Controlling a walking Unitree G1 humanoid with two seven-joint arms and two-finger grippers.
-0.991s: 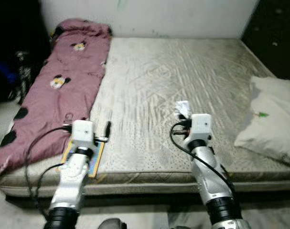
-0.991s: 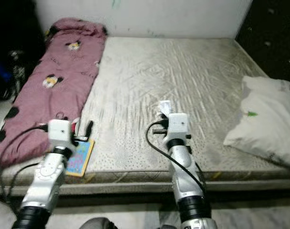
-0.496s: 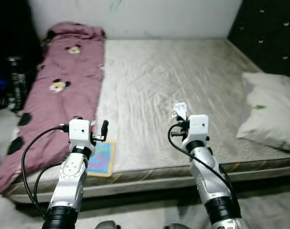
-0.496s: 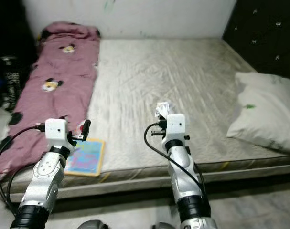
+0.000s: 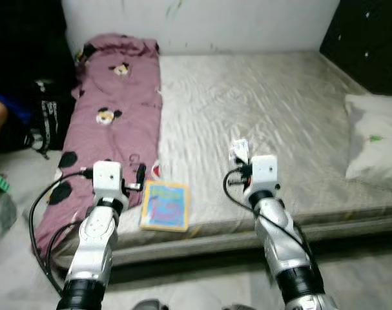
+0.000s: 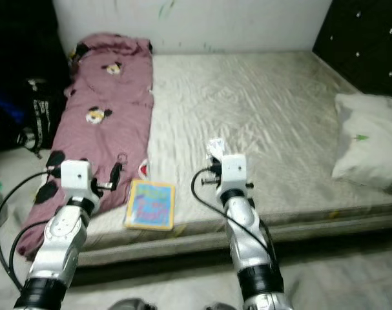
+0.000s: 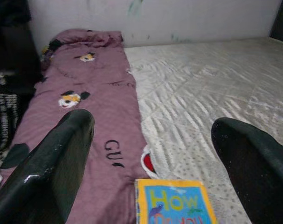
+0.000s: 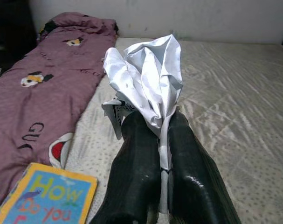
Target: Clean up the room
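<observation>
my view has swung round and pulled back from the bed since a second ago, so the bright yellow and blue picture book [image 5: 165, 205] now lies out in the open, not under my left arm. that is the camera turning, not the things.

my right gripper [image 8: 161, 135] has its two black fingers pressed together on a crumpled white paper wrapper [image 8: 148, 86], up over the front part of the grey mattress [image 5: 273, 97]. my left gripper [image 7: 150, 154] is spread wide with nothing in it, just beside the book.

i think the wrapper could slip out if i walk fast, since it is thin and held by its bottom end. the book sits near the bed's edge and could get knocked off by my arm.

the pink mouse-print blanket [image 5: 112, 123] lies along the left side, a white pillow [image 5: 375, 139] at the right, and a dark bag [image 5: 47, 116] on the floor by the bed.
</observation>
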